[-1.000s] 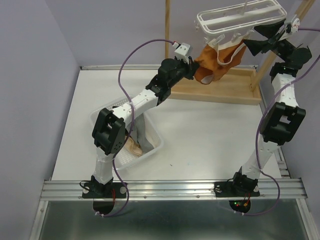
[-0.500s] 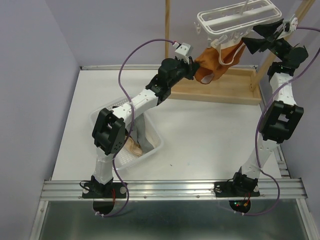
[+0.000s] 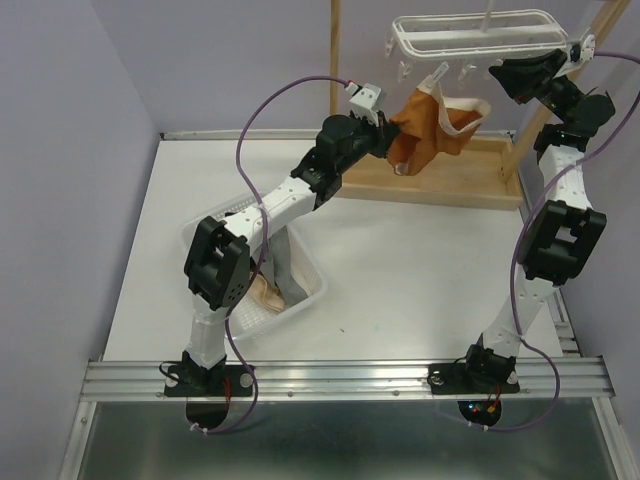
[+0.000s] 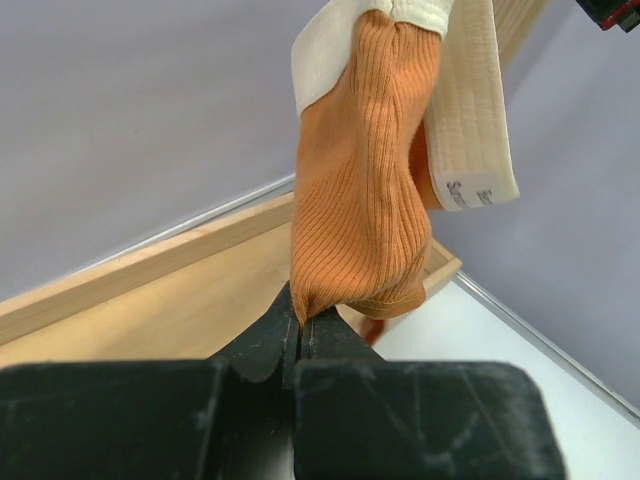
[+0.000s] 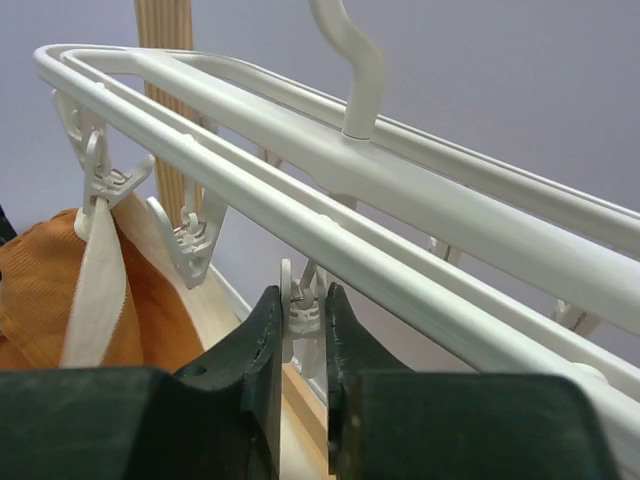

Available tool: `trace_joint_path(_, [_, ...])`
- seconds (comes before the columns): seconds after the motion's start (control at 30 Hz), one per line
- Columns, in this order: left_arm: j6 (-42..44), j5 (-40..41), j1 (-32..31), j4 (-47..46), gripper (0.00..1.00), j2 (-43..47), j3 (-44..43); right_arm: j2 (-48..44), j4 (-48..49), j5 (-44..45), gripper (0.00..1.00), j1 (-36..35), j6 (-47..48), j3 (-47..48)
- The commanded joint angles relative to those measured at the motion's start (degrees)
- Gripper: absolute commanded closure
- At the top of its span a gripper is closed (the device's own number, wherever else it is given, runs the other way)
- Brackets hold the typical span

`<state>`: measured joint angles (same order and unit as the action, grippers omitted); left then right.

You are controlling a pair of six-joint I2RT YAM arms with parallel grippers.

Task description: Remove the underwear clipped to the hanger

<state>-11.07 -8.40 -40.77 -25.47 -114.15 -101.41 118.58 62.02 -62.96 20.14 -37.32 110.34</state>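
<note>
In the tray [image 3: 190, 235] at the left lay cloth already taken off. The left gripper [image 4: 298, 325] was pinched fully shut on the bottom hem of the rust-orange underwear [image 4: 365, 180], probably to keep the cloth taut and catch it once it came free. The garment hung by its cream waistband from one holding peg [image 5: 105, 180] on the white hanger [image 5: 400, 190]. Further right, the right gripper [image 5: 301, 300] had its jaws pressed in on a clip peg [image 5: 303, 318] (squeezing it open, I judged). A second earlier those jaws stood wide, the hanger sat tilted, and the garment's right side was still held up under the frame; it had since dropped.
</note>
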Motion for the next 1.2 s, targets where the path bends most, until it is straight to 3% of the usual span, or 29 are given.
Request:
trace_joint_path(0.0, [-0.27, -0.56, 0.17, -2.21, 1.0, 2.35, -3.18, -1.16, 2.84, 0.82, 0.92, -0.54, -0.65, 2.77])
trace_joint_path(0.1, [-0.36, -0.56, 0.08, -2.21, 1.0, 2.53, -3.18, -1.78, 2.84, 0.91, 0.99, -0.54, -0.65, 1.89])
trace_joint_path(0.2, [-0.36, -0.56, -0.01, -2.21, 1.0, 2.53, -3.1, -2.74, 2.84, 1.0, 0.99, -0.54, -0.47, 0.49])
trace_joint_path(0.33, [-0.36, -0.91, 0.08, -2.21, 1.0, 2.97, -2.75, -5.02, 2.84, 1.87, 0.68, -0.54, 0.31, -3.28])
trace_joint_path(0.37, [-0.27, -1.09, 0.08, -2.21, 1.0, 3.05, -2.48, -5.81, 2.84, 2.14, 0.47, -0.54, 1.1, -5.82])
trace_joint_path(0.43, [0.08, -1.35, 0.08, -2.21, 1.0, 3.4, -1.78, -7.84, 2.76, 2.14, 0.31, -0.54, 2.16, -7.94])
trace_joint_path(0.53, [0.61, -1.79, 0.08, -2.3, 1.0, 3.93, -0.99, -11.08, 2.67, 2.31, 0.2, -0.45, 3.3, -12.69])
trace_joint_path(0.77, [0.52, -3.81, -0.01, -2.47, 1.0, 4.02, -0.81, -18.99, 1.97, 2.14, 0.07, -0.01, 2.43, -23.24])
trace_joint_path(0.8, [0.52, -4.07, -0.09, -2.47, 1.0, 4.02, -0.81, -19.87, 1.88, 1.53, 0.0, -0.01, 1.99, -24.12])
trace_joint_path(1.17, [0.35, -6.71, -0.8, -2.83, 1.0, 4.64, -0.2, -27.97, 1.0, -0.15, 0.0, -1.42, -7.93, -35.63])
